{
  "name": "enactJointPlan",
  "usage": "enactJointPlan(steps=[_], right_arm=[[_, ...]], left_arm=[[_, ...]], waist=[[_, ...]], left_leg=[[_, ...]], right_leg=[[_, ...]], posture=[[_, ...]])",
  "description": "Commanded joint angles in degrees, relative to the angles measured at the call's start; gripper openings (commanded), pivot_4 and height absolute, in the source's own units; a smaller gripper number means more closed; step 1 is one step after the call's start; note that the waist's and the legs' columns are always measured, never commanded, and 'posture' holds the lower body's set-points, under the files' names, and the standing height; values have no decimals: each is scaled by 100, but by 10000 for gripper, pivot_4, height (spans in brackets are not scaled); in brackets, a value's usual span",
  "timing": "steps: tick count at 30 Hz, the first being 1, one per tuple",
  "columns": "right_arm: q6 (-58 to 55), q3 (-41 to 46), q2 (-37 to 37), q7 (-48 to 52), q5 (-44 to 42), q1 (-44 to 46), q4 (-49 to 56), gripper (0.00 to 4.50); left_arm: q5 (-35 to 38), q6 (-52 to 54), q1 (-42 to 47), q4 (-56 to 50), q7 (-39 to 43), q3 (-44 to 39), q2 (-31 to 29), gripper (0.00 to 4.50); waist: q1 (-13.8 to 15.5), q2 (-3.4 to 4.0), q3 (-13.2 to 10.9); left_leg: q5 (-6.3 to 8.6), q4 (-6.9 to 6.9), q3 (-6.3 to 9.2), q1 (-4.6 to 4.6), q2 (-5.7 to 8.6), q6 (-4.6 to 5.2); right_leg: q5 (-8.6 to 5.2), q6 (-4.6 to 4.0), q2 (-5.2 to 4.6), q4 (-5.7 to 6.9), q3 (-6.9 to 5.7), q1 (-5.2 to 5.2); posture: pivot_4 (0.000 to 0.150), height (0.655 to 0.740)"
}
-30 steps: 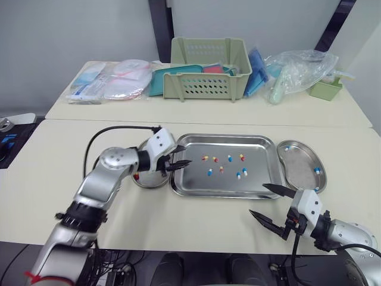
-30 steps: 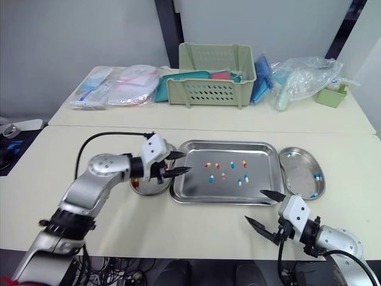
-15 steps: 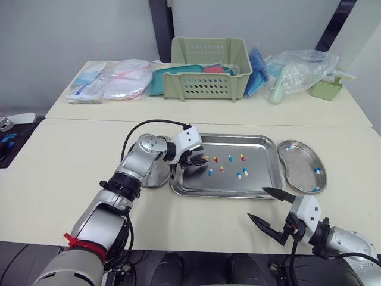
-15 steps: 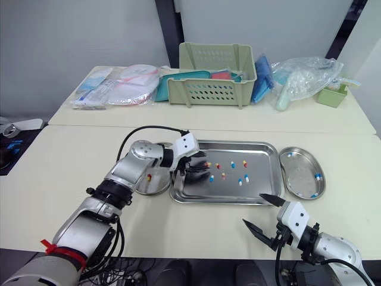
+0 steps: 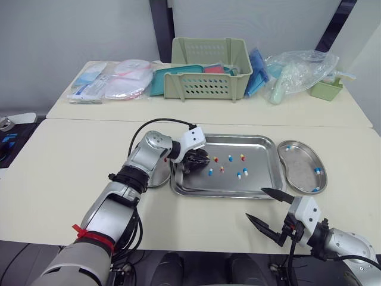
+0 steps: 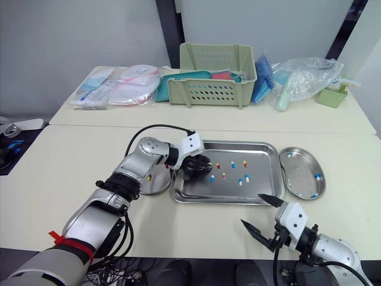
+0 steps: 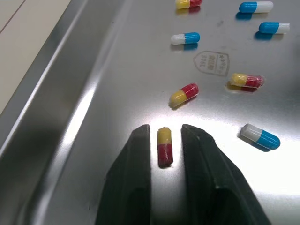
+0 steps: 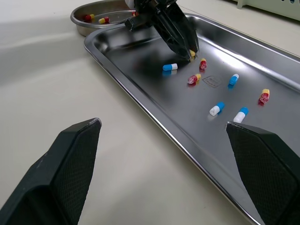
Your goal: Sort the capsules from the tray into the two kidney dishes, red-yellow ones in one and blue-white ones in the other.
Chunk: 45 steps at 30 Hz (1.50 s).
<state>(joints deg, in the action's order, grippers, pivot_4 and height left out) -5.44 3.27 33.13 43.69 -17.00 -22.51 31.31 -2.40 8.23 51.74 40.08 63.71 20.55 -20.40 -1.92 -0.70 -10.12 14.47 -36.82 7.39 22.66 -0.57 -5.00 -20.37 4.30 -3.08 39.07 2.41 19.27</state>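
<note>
The steel tray (image 5: 226, 194) holds several red-yellow and blue-white capsules. My left gripper (image 5: 198, 161) is down in the tray's left part, open only narrowly. Its fingers (image 7: 140, 154) straddle one red-yellow capsule (image 7: 164, 146) lying on the tray floor, with thin gaps on both sides. Another red-yellow capsule (image 7: 183, 95) and a blue-white one (image 7: 260, 136) lie close by. The left kidney dish (image 8: 89, 11) holds red-yellow capsules; the right kidney dish (image 5: 299, 161) holds blue-white capsules (image 5: 317, 170). My right gripper (image 5: 256, 204) hangs wide open and empty above the table in front of the tray.
On the back table stand a green basket (image 5: 208, 68), flat packets (image 5: 113, 83), a clear plastic bag (image 5: 297, 71) and a small green box (image 5: 325, 89). A black cable (image 5: 161, 123) arcs over my left arm.
My left gripper has moved right from the left kidney dish into the tray and come down around a red-yellow capsule. The right gripper has barely shifted.
</note>
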Motion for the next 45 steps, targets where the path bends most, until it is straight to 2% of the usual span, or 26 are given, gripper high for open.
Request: enactJointPlan(steps=[1,7,11,15,18,21,27,34,36,37,45], right_arm=[[10,90,47,-6,-105,9,256,45000],[-33,90,94,60,-192,93,247,45000],[23,-29,176,190,-157,260,183,45000],[62,-201,255,383,-134,470,93,45000],[36,-361,331,615,-220,727,49,45000],[17,-536,447,913,-268,982,-19,45000],[-80,-844,436,1137,-306,1597,-256,45000],[-264,-1007,348,1069,-306,1919,-300,45000],[-340,-1014,340,1034,-314,1982,-273,45000],[-386,-1001,338,1009,-322,1997,-247,45000],[-643,-986,326,877,-346,2036,-60,45000]], left_arm=[[-155,55,-95,-26,33,59,-10,200],[34,308,-141,-475,40,-221,-167,200],[357,995,-345,-1679,50,-681,-592,200],[808,2119,-814,-3157,-31,-1306,-1232,200],[1045,3004,-1423,-4074,-223,-1855,-1841,200],[1268,3702,-2025,-4780,-546,-2382,-2182,200],[1563,4354,-3077,-5739,-1209,-2966,-2248,200],[1923,4284,-3373,-5810,-1577,-3049,-2106,200],[1951,4153,-3385,-5708,-1636,-3056,-2123,5830],[1988,4114,-3378,-5672,-1626,-3067,-2141,6911],[2447,4180,-3348,-5609,-1551,-3278,-2277,31550]], waist=[[0,0,0],[-13,0,0],[-48,1,0],[-94,3,0],[-138,8,3],[-126,10,2],[-53,6,1],[8,6,1],[8,6,1],[8,6,1],[7,7,1]], left_leg=[[0,-1,0,0,0,0],[0,-1,0,0,0,0],[0,-1,6,4,-2,-1],[-1,-1,7,5,-2,-2],[-1,0,8,3,-4,-2],[0,0,11,1,-4,0],[0,-5,11,5,-2,0],[0,-5,10,5,-3,0],[0,-4,9,4,-3,0],[0,-4,10,4,-3,0],[0,-3,10,4,-3,0]], right_leg=[[0,0,0,0,0,0],[0,0,0,1,0,-1],[0,0,1,3,-2,4],[0,0,1,2,-2,4],[0,0,1,2,-2,2],[0,0,1,3,-4,-1],[0,0,-2,1,-5,-1],[0,0,-2,0,-4,0],[0,0,-2,1,-4,1],[0,0,-1,1,-4,1],[0,0,-1,2,-4,3]], posture=[[1500,7400],[1500,7400],[1500,7400],[1500,7400],[1500,7400],[1500,7400],[1500,7400],[1500,7400],[1500,7400],[1500,7400],[1500,7400]])
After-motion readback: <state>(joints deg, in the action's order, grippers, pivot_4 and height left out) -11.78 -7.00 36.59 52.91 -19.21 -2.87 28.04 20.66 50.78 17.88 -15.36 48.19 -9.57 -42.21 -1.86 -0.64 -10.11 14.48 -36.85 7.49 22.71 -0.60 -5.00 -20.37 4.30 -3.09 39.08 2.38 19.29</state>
